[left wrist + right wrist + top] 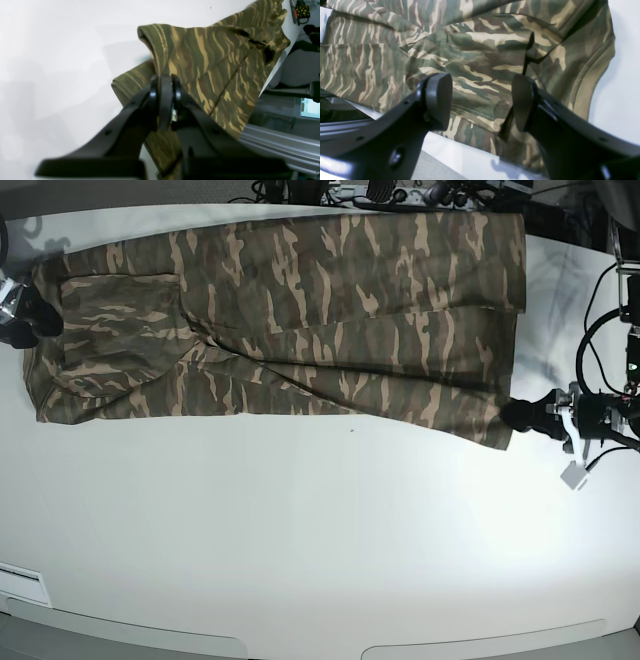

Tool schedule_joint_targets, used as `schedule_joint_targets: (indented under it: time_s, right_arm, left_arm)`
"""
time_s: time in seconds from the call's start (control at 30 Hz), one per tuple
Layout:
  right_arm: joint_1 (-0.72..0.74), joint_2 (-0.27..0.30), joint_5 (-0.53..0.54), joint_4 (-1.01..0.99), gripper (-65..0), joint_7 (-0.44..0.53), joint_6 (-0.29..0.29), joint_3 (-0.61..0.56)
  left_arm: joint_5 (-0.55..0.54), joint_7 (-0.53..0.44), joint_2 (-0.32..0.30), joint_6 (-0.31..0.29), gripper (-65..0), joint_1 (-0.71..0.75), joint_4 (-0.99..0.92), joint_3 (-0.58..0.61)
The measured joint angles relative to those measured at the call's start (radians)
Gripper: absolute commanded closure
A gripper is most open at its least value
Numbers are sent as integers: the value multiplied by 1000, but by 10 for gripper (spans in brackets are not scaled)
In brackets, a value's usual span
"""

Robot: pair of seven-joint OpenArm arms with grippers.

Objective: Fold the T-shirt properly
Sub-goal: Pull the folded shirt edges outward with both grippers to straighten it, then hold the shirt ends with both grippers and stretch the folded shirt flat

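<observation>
- While the left gripper [165,100] pinches the hem corner of the T-shirt [300,320], the right gripper [481,100] stands spread wide, holding nothing.
- The camouflage shirt lies long across the far side of the white table [300,530], with its far edge at the table's back rim.
- If the left arm pulls alone, the loose end could bunch up or slide off the back.
- No words or labels can be read.
</observation>
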Motion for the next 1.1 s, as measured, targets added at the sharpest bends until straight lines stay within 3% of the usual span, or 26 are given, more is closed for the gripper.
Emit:
schedule_joint_targets:
  time_s: [0.13, 0.27, 0.37, 0.5, 0.6, 0.8, 0.97, 1.1]
  right_arm:
    - [6, -9, 0, 0, -403, 9, 0, 0]
    - [35, -58, -8, 0, -403, 43, 0, 0]
    - [55, -83, -137, 0, -393, 172, 0, -1]
    - [58, -95, -214, 0, -220, 230, -1, 0]
    - [61, -94, -206, 0, -8, 234, 0, -3]
    - [60, -105, -286, 0, 0, 264, 0, -106]
    - [60, -125, -533, 0, 0, 406, 2, -244]
    - [60, -124, -670, 0, 0, 470, 0, -303]
  left_arm:
    - [7, -6, 0, -16, 0, 19, 77, 0]
    - [10, -1, 0, -24, 0, 121, 251, 0]
    - [7, 9, 0, -42, 0, 196, 404, 5]
    - [-3, 5, -3, -92, 0, 226, 540, 5]
    - [0, 3, -11, -97, 0, 240, 556, 5]
    - [3, 7, -25, -98, 0, 239, 555, 5]
    - [3, 7, -67, -98, 0, 251, 555, 5]
    - [3, 6, -75, -98, 0, 265, 548, 5]
